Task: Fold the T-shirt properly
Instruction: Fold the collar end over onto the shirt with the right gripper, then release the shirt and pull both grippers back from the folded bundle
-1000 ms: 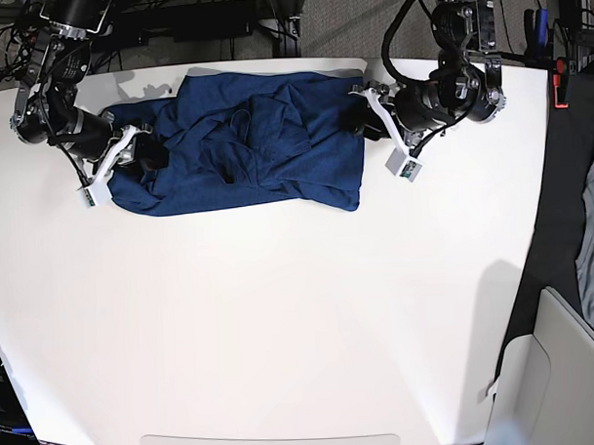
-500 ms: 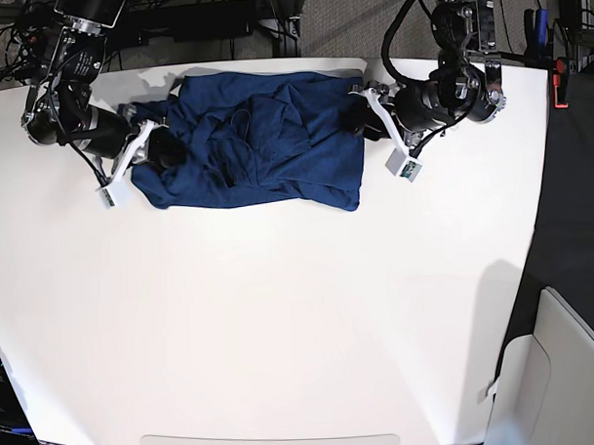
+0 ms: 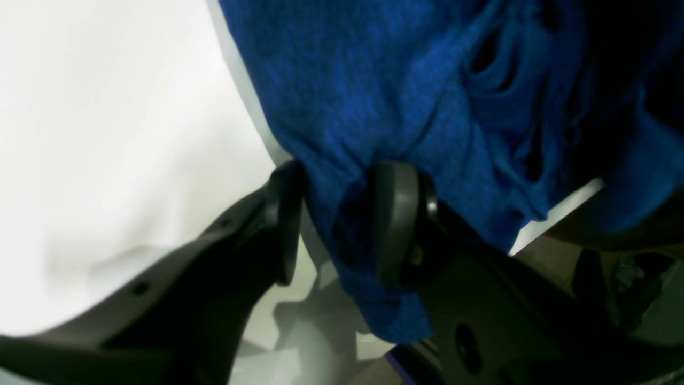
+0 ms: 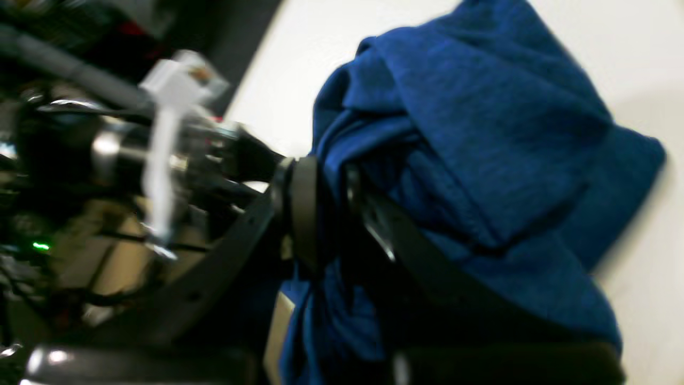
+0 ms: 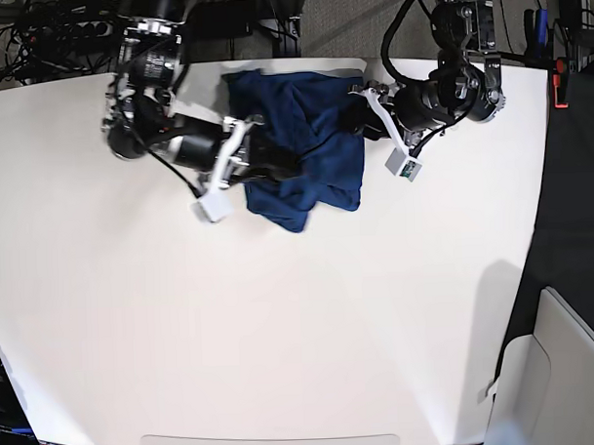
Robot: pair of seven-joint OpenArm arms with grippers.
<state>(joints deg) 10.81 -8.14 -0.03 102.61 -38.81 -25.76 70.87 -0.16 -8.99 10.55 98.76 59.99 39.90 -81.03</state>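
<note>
Right gripper (image 5: 275,165), at scene left, clamped on a bunch of the T-shirt (image 5: 309,134), carrying that side over toward the right. T-shirt bunched at far centre of the white counter (image 5: 281,330). Left gripper (image 5: 364,122) is part open at the shirt's right edge. Judged step: first side fold. Next: lay the carried fabric flat, then release

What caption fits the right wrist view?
Right gripper pinches a bunched fold of the dark blue T-shirt above the white table.
</note>
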